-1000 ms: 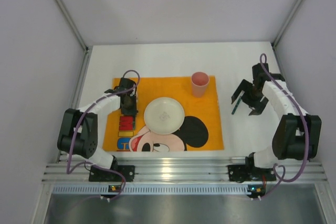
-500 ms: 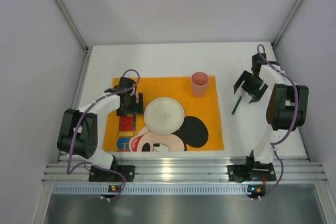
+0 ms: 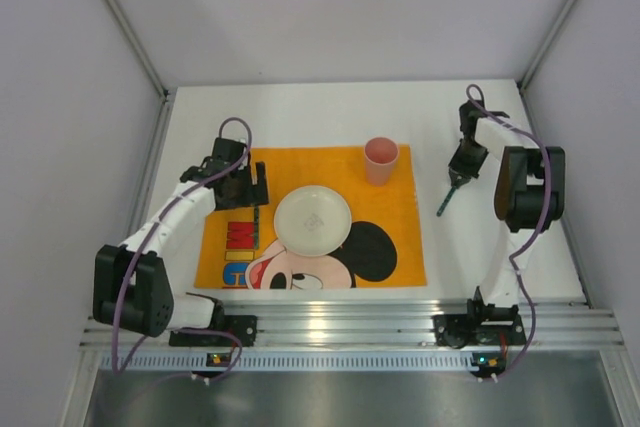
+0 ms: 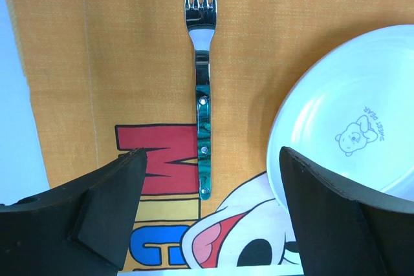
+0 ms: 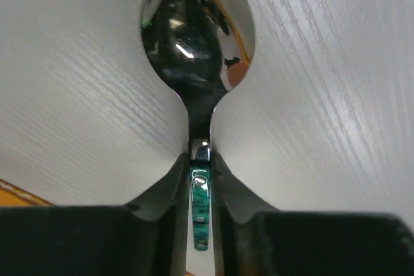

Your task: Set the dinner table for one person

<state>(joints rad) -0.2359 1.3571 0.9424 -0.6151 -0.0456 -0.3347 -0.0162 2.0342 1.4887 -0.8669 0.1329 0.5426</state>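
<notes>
Jaws of my right gripper (image 5: pixel 199 182) are clamped on the green handle of a steel spoon (image 5: pixel 194 30) resting on the large white dinner table (image 5: pixel 323 95). My left gripper (image 4: pixel 210 159) hangs spread wide over a green-handled steel fork (image 4: pixel 202 63) on the orange Mickey Mouse placemat (image 4: pixel 77 63).

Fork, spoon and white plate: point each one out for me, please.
fork (image 4: pixel 204 134): left wrist view, on its green handle.
spoon (image 5: pixel 197 30): right wrist view, on the middle of its bowl.
white plate (image 3: pixel 313 218): top external view, on its centre.
</notes>
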